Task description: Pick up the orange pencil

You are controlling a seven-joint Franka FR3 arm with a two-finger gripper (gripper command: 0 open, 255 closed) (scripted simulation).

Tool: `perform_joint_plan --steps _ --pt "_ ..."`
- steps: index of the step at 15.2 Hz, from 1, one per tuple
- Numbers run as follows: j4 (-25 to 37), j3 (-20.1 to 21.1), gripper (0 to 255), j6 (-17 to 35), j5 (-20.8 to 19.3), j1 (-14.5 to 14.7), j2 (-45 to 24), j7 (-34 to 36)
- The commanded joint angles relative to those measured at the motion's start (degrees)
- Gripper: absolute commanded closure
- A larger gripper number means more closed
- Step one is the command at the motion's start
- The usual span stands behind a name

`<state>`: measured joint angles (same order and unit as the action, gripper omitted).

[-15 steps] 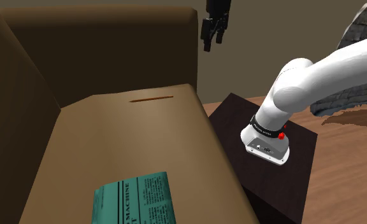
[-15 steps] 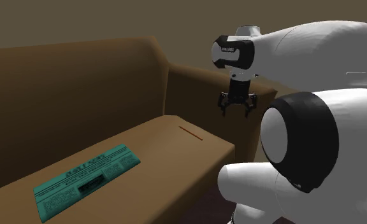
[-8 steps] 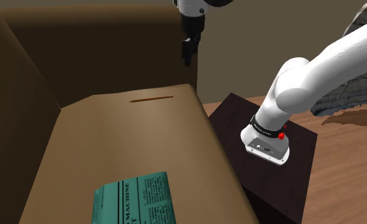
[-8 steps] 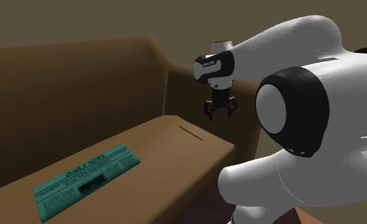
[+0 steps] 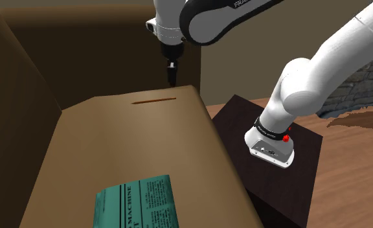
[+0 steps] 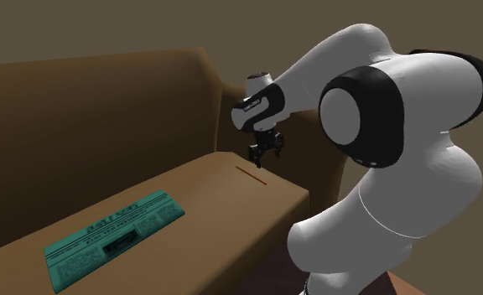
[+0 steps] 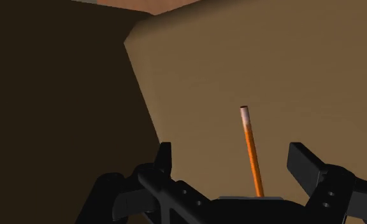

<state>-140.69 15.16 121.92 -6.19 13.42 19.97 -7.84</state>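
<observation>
The orange pencil (image 5: 153,101) lies flat on the brown sofa seat (image 5: 114,149) near its far end, thin and dark orange; it also lies on the seat as a pencil (image 6: 251,175) in the second exterior view. My black gripper (image 5: 172,78) hangs just above the pencil's end nearest the seat's front edge, pointing down. In the wrist view the gripper (image 7: 230,162) is open, its fingers (image 7: 163,159) standing wide apart, and the pencil (image 7: 251,151) runs lengthwise between them, nearer one finger, untouched. Its pale end points away from the hand.
A teal newspaper (image 5: 137,202) lies on the seat's near part. The sofa's backrest (image 5: 17,97) and armrest (image 5: 101,45) rise around the seat. My dark stand (image 5: 276,162) sits beside the sofa on a wooden floor (image 5: 353,175).
The arm has swung toward the shoulder view's left and lowered, bringing the gripper from beside the armrest to just over the pencil's end. The pencil and newspaper have not moved.
</observation>
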Motion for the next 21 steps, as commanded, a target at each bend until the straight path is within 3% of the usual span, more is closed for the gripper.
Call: perform_joint_plan --steps 1,4,14,15,21 --pt "0.5 1.76 0 3.78 -2.49 0.7 -3.48 -0.66" --pt "1.23 4.41 0 8.64 -7.06 1.55 -8.35 -0.74" --pt "-1.0 5.19 0 14.75 -10.85 0.86 -12.85 2.72" --pt "-1.05 5.15 255 14.75 -10.82 0.85 -12.77 2.63" --pt "-1.13 5.17 255 14.73 -10.76 0.88 -12.67 2.64"
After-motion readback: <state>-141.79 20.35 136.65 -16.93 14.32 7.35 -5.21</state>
